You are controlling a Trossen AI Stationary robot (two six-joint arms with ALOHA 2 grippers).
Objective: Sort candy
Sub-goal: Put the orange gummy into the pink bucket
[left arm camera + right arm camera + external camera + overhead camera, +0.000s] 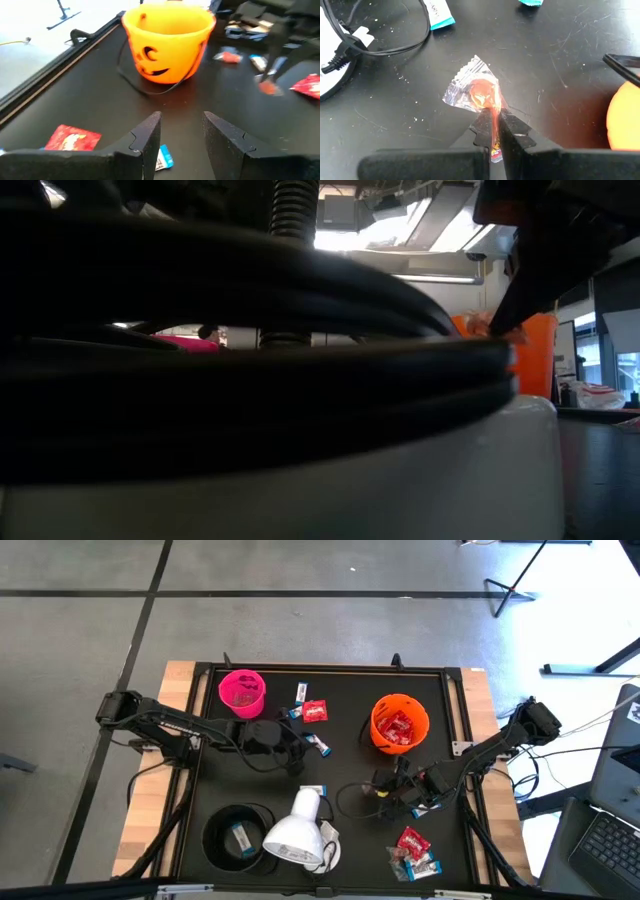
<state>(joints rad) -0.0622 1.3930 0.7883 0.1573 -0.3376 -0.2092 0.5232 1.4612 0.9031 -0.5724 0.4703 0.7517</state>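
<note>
Black tabletop, high view: the tabletop (340,765) carries three cups, an orange cup (400,723), a pink cup (242,691) and a black cup (238,834), plus one white lamp head (297,831).
Candy count, high view: red packets fill the orange cup; one red packet (315,711) and three slim white-and-blue bars (301,692) lie near the left gripper (297,749); a small heap of red and blue pieces (414,852) lies on the near side of the right gripper (383,787); one wrapped piece sits in the black cup.
Right gripper, high view: between the orange cup and the heap, just beside the lamp's cable.
Low view: a black rim and the pale lamp head block nearly everything; part of the orange cup (535,350) shows behind.
Left wrist view: the left gripper (182,131) is parted and holds nothing; one red packet (73,138) and one blue-ended bar (163,157) lie beside its fingers (147,137), the orange cup (167,42) ahead.
Right wrist view: the right gripper (494,132) is clenched on one clear-wrapped orange sweet (479,93), pinched by its twisted wrapper end; two blue-ended bars (439,14) lie farther off.
</note>
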